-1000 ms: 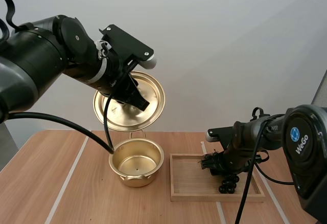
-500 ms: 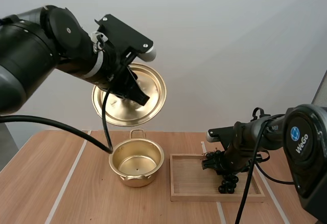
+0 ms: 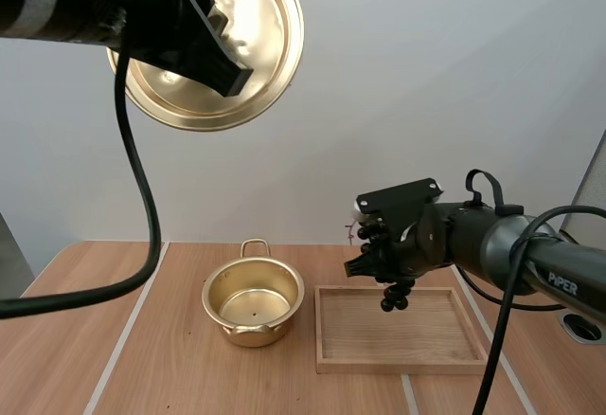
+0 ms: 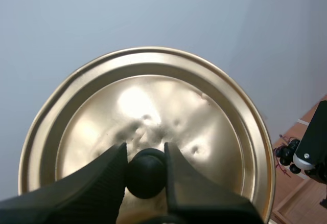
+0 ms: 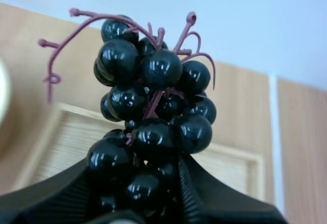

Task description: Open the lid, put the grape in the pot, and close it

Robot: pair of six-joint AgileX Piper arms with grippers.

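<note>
My left gripper (image 3: 227,72) holds the golden lid (image 3: 241,45) high above the table, tilted on edge. In the left wrist view its fingers are shut on the lid's black knob (image 4: 146,172), with the lid (image 4: 204,127) behind them. The open golden pot (image 3: 253,299) stands on the table, nothing inside. My right gripper (image 3: 365,263) carries the bunch of dark grapes (image 3: 397,296) in the air over the wooden tray (image 3: 402,365), to the right of the pot. In the right wrist view the grapes (image 5: 148,127) with their reddish stems are pinched between my fingers, and the tray (image 5: 230,165) lies below.
The tray lies right of the pot on a wooden table (image 3: 114,339) with pale stripes. A round hole (image 3: 582,327) sits near the table's right edge.
The left arm has raised the lid much higher and farther from the pot. The right gripper has lifted the grapes off the tray and moved left and up toward the pot.
</note>
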